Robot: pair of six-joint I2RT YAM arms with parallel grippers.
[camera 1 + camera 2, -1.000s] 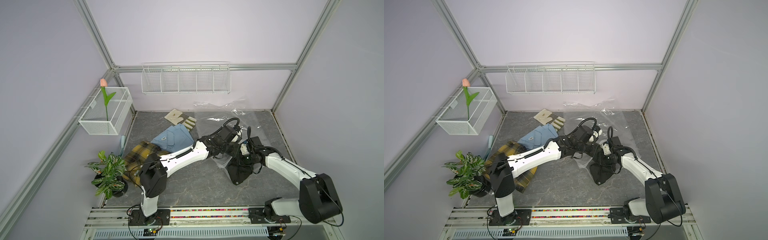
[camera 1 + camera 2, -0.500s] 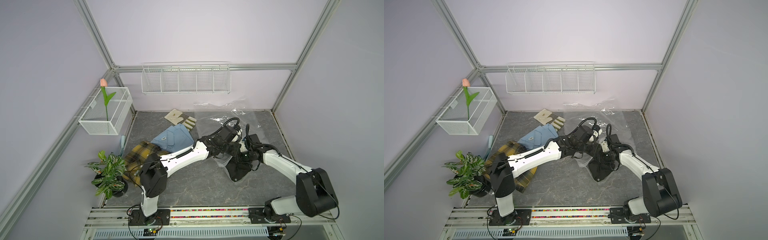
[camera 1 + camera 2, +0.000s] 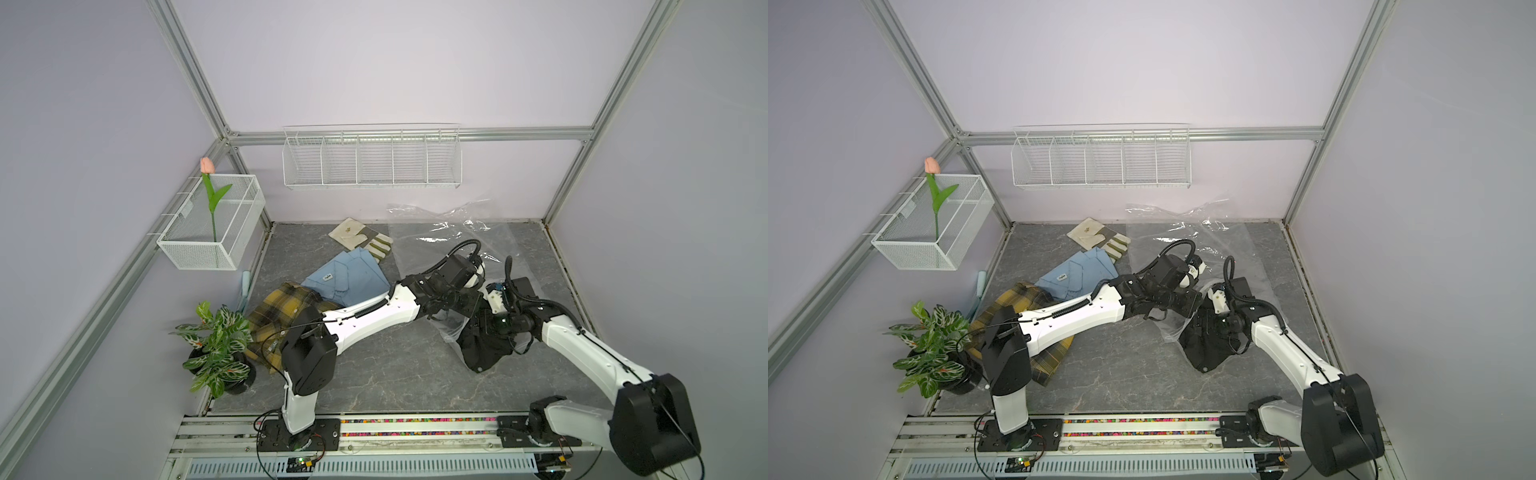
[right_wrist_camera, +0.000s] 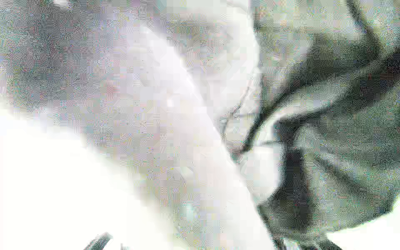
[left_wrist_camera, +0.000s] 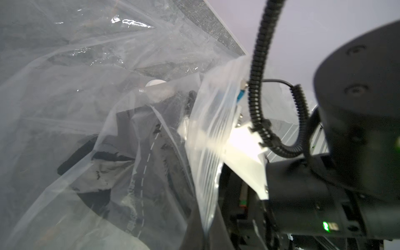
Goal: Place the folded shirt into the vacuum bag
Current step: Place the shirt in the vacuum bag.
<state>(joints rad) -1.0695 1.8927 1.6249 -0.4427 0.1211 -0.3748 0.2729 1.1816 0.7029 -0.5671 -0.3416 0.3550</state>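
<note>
The vacuum bag point(image 3: 440, 237) point(image 3: 1183, 237) lies clear and crinkled across the back right of the floor. My left gripper point(image 3: 467, 305) point(image 5: 205, 233) is shut on its zip-seal edge point(image 5: 207, 151) and holds the mouth up. The round white valve point(image 5: 155, 83) shows through the plastic. The folded shirt point(image 3: 482, 353) point(image 3: 1204, 351) is black and lies half under the bag's raised mouth. Through the plastic the shirt point(image 5: 151, 173) looks dark. My right gripper point(image 3: 494, 328) point(image 4: 194, 242) stands open right over it, with the cloth point(image 4: 335, 129) to one side.
A blue shirt point(image 3: 349, 278), a yellow plaid shirt point(image 3: 282, 311) and work gloves point(image 3: 361, 237) lie to the left. A potted plant point(image 3: 216, 345) stands front left. A wire basket point(image 3: 212, 224) hangs on the left wall and a wire shelf point(image 3: 370, 158) on the back wall.
My right gripper has opened and let go of the black shirt, after nudging it slightly toward the bag's mouth. The left gripper has kept its hold and place.
</note>
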